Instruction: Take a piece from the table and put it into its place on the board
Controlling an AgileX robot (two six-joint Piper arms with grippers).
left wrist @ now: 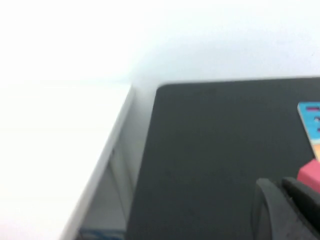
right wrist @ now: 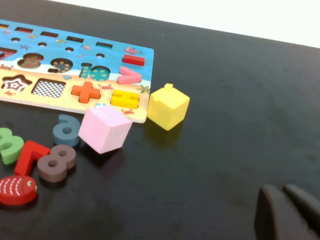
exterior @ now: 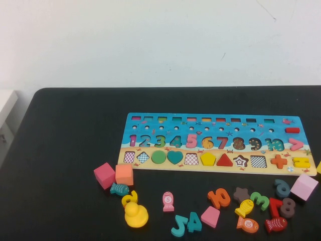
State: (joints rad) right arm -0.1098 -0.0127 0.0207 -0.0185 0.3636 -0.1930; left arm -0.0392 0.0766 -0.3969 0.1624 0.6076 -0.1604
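Note:
The board (exterior: 210,143) lies across the middle of the black table (exterior: 60,150). The piece, a yellow pentagon (exterior: 208,158), sits flat in its place in the sandy strip, between a checkered square cut-out and a red triangle. Neither arm shows in the high view. My left gripper (left wrist: 282,187) is shut and holds nothing. It is held high, well short of a pink cube (left wrist: 311,174). My right gripper (right wrist: 284,192) is shut and empty, over bare table off the board's right end (right wrist: 75,65).
Loose pieces lie in front of the board: pink cube (exterior: 104,174), orange cube (exterior: 124,174), yellow duck (exterior: 135,215), several numbers and fish. A pale pink cube (right wrist: 105,128) and a yellow house-shaped block (right wrist: 168,106) sit by the board's right end. A white shelf (left wrist: 60,150) borders the table's left edge.

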